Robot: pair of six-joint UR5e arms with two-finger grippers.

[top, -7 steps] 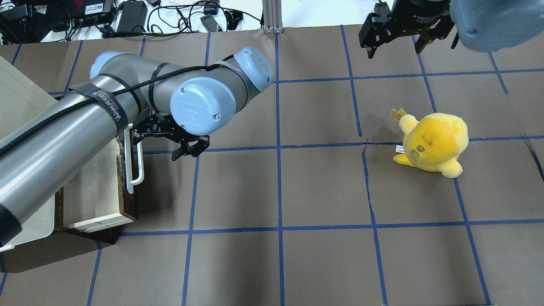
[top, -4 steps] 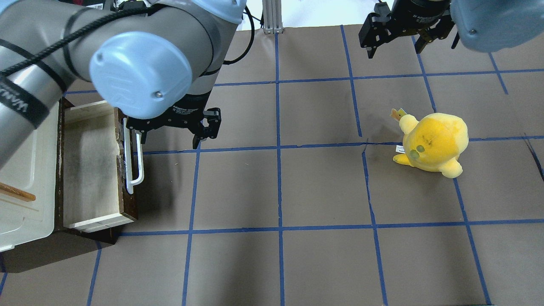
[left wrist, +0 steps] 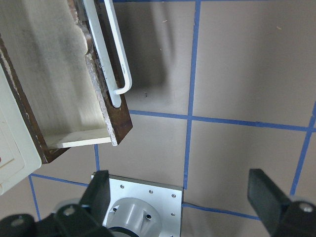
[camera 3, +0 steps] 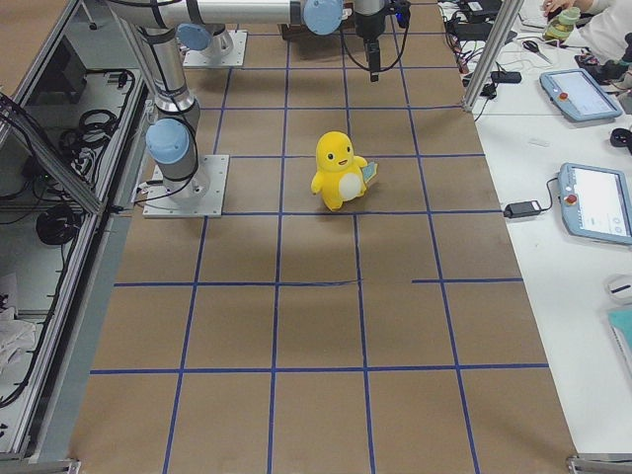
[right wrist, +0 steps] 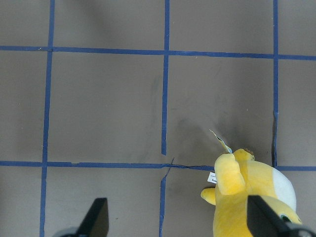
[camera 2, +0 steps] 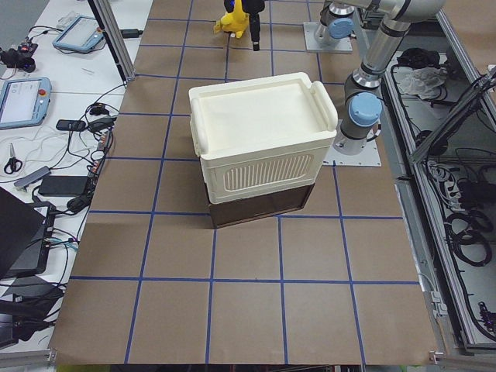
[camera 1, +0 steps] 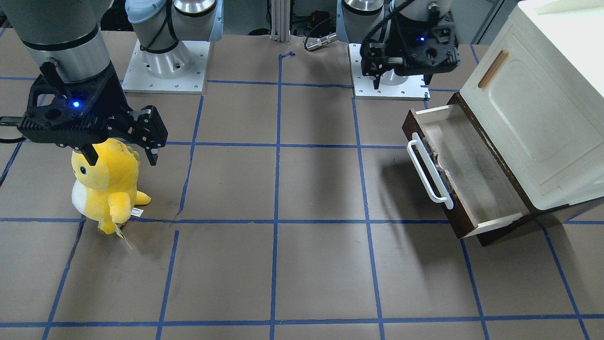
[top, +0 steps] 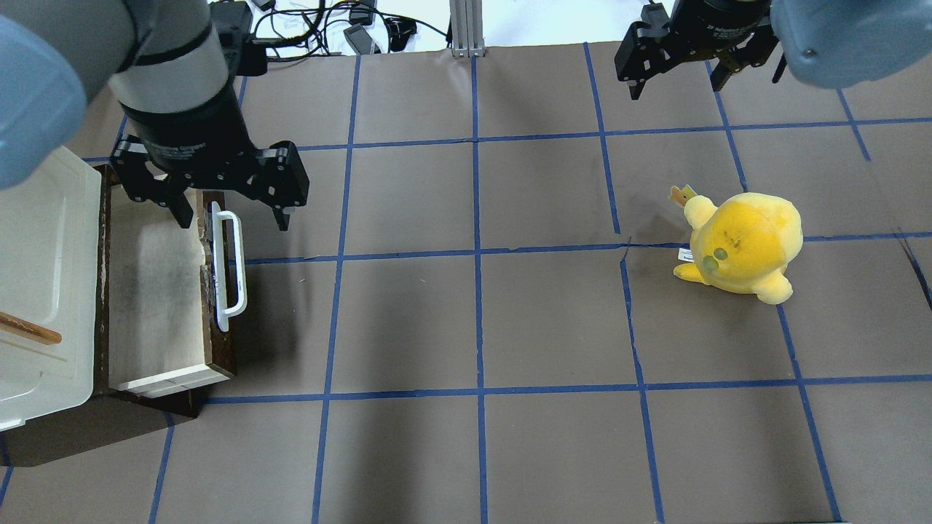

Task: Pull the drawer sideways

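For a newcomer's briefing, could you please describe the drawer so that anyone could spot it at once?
Find the big cream cabinet on the robot's left side. The drawer sticks out at its base, open. Unlike the cream door above, it has a dark brown front and a long white handle.

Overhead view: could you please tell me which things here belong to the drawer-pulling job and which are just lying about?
Part of the job:
- the drawer, standing pulled out
- its white bar handle
- the left gripper, open, raised near the drawer

Just lying about:
- the yellow plush toy
- the cream cabinet over the drawer
- the right gripper, open, holding nothing
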